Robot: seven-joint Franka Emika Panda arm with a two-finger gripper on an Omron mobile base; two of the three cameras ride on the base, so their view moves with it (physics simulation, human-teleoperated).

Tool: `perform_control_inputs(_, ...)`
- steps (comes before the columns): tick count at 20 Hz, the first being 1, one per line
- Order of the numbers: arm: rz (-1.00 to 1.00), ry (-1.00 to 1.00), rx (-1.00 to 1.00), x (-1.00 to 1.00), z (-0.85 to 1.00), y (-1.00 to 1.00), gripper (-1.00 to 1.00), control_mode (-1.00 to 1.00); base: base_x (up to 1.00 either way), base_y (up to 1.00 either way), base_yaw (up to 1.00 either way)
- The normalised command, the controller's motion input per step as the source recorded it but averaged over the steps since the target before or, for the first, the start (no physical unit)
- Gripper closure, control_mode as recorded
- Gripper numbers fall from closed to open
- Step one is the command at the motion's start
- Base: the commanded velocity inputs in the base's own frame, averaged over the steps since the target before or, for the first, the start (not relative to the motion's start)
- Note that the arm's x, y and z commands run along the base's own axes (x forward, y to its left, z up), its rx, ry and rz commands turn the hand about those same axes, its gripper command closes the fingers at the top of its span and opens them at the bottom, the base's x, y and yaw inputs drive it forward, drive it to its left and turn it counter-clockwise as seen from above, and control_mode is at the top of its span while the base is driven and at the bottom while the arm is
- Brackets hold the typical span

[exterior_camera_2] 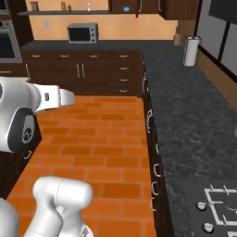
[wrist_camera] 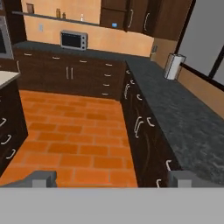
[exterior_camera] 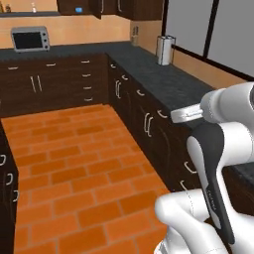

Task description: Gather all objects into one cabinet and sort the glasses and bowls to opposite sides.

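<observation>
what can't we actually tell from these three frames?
- Blue object in the wall cabinet: too small to tell bowl from anything else, in all views.
- Cabinet interior: top edge crops it in both base views.
- Items on the shelf: too small to name.
- Gripper: fingertips wide apart, bottom edge cuts them.
- Stove: cut by the right base view's corner.

Orange brick floor [exterior_camera: 74, 163], dark speckled counter [exterior_camera_2: 185, 102], dark drawer units [wrist_camera: 74, 76].
</observation>
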Motion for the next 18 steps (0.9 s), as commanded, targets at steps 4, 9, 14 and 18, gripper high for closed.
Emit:
perform_control_inputs(4,0.00,0.00,0.00,0.00,0.00,0.00,-1.00,1.00,1.00,-0.14,0.18)
perform_control_inputs(9,0.00,0.00,0.00,0.00,0.00,0.00,-1.00,1.00,1.00,-0.14,0.17)
perform_control_inputs(14,0.00,0.00,0.00,0.00,0.00,0.00,-1.00,1.00,1.00,-0.10,0.04)
perform_control_inputs(18,0.00,0.00,0.00,0.00,0.00,0.00,-1.00,1.00,1.00,-0.10,0.00)
